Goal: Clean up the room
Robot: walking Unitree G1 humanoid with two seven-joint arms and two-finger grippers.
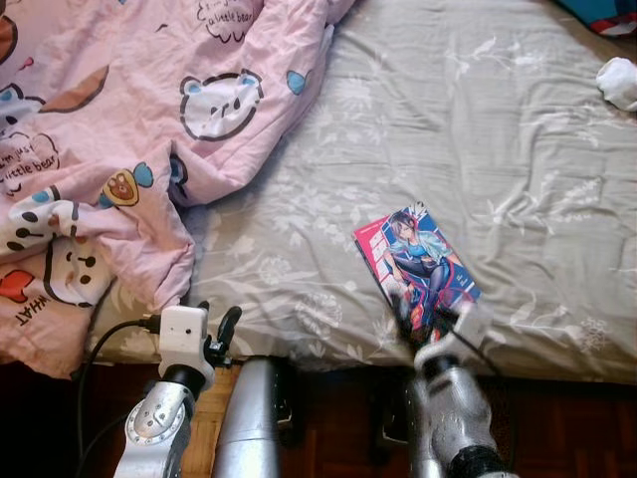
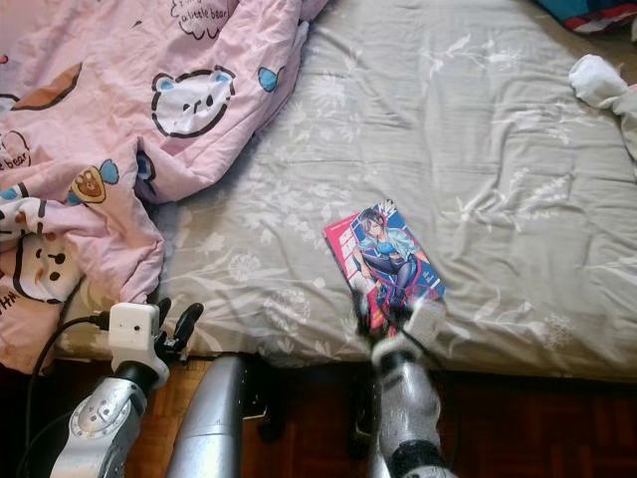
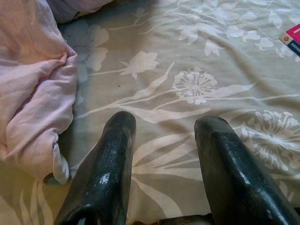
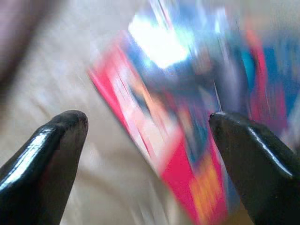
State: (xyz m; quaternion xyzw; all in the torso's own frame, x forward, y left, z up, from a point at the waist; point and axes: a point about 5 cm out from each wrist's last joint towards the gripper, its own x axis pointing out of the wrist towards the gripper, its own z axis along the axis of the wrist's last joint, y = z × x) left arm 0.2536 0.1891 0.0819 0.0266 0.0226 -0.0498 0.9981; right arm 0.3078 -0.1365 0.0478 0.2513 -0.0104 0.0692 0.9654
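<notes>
Head views: the right tool (image 1: 423,324) reaches over the bed (image 1: 498,129) edge onto the near end of the comic book (image 1: 418,267), which lies flat on the grey floral sheet, probably set for a pickup. The left tool (image 1: 214,329) hovers at the bed edge, the pink bear quilt (image 1: 109,139) just beside it. A white sock (image 1: 619,82) lies well beyond the right tool.

Left wrist view: fingers (image 3: 105,173) spread, released, bare sheet ahead.

Right wrist view: blurred; fingers (image 4: 51,154) parted, straddling the book's corner, not yet clenched. Nothing blocks it.
</notes>
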